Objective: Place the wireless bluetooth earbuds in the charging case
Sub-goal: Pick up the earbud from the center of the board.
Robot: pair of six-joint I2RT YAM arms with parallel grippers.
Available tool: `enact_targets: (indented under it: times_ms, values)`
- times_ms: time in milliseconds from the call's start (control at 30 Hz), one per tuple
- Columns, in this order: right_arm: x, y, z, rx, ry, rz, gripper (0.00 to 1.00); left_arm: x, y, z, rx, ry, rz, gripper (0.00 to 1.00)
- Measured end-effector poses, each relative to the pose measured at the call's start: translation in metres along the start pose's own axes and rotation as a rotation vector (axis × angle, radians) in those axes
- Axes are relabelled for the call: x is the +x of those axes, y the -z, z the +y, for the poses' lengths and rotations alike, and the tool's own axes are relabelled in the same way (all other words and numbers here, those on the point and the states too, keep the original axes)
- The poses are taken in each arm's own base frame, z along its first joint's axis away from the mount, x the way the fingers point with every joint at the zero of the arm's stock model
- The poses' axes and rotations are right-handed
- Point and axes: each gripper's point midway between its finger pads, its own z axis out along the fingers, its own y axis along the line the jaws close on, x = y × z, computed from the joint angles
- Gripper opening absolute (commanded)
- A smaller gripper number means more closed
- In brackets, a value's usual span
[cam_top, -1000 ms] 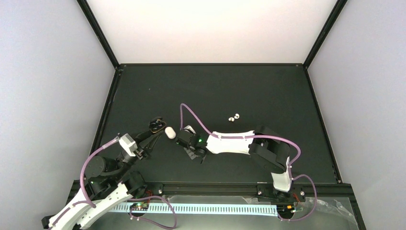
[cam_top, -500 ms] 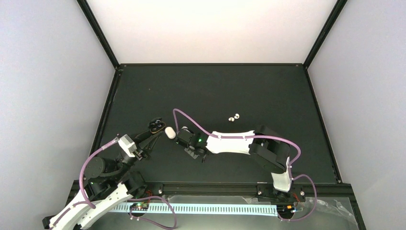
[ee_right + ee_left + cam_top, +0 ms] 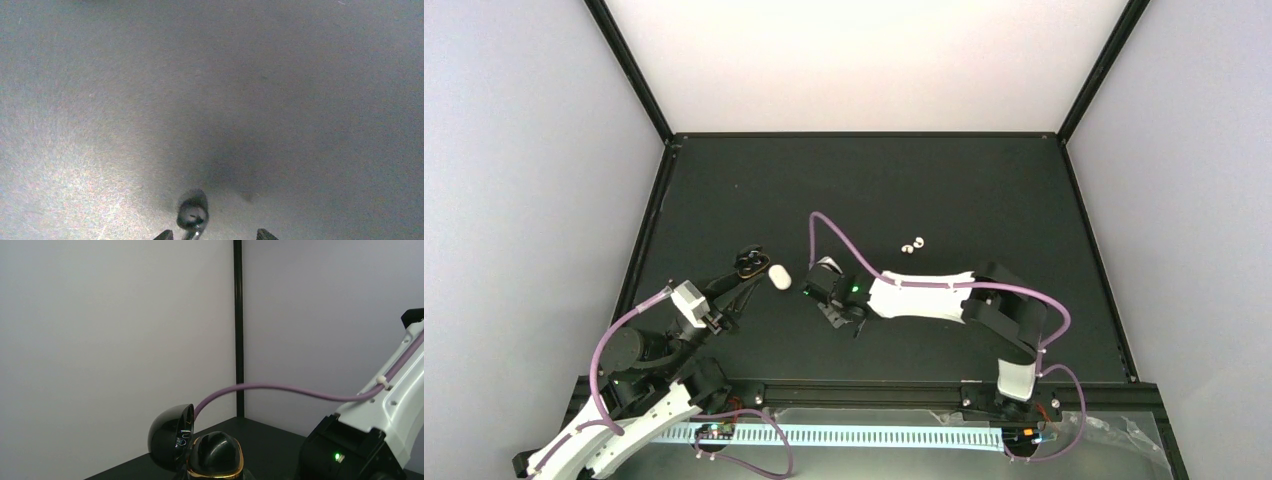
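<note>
My left gripper [image 3: 742, 277] is shut on the black charging case [image 3: 749, 263] and holds it with its lid open. In the left wrist view the case's gold-rimmed base [image 3: 215, 456] and raised lid [image 3: 170, 442] fill the bottom edge. A closed white case [image 3: 778, 276] lies just right of it. My right gripper [image 3: 823, 274] is open and points down at the mat. In the right wrist view a small black earbud [image 3: 192, 214] lies on the mat just inside the left fingertip [image 3: 164, 234], and the gripper [image 3: 213, 234] holds nothing. Two white earbuds [image 3: 912, 244] lie further right and back.
The right arm's housing with a green light [image 3: 350, 450] and its purple cable [image 3: 300, 390] stand close to the right of the black case. The black frame rail [image 3: 874, 385] runs along the near edge.
My right gripper has drawn back to the right, away from the white case, which stayed put. The left arm and the black case have barely moved.
</note>
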Motion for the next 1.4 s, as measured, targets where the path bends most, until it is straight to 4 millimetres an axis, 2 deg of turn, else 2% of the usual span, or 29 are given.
enact_targets:
  times_ms: [200, 400, 700, 1400]
  values:
    - [-0.005, 0.021, -0.016, -0.025, -0.255, -0.032, 0.42, 0.000, 0.000, 0.000, 0.000, 0.000, 0.000, 0.02]
    - [-0.010, 0.016, -0.011, -0.023, -0.355, -0.005, 0.46, 0.000, 0.000, 0.000, 0.000, 0.000, 0.000, 0.02]
    - [0.008, -0.014, -0.007, 0.025, -0.371, 0.088, 0.43, 0.000, 0.000, 0.000, 0.001, 0.000, 0.000, 0.02]
    - [0.002, -0.019, -0.004, 0.023, -0.373, 0.109, 0.25, 0.000, 0.000, 0.000, 0.002, 0.000, 0.000, 0.02]
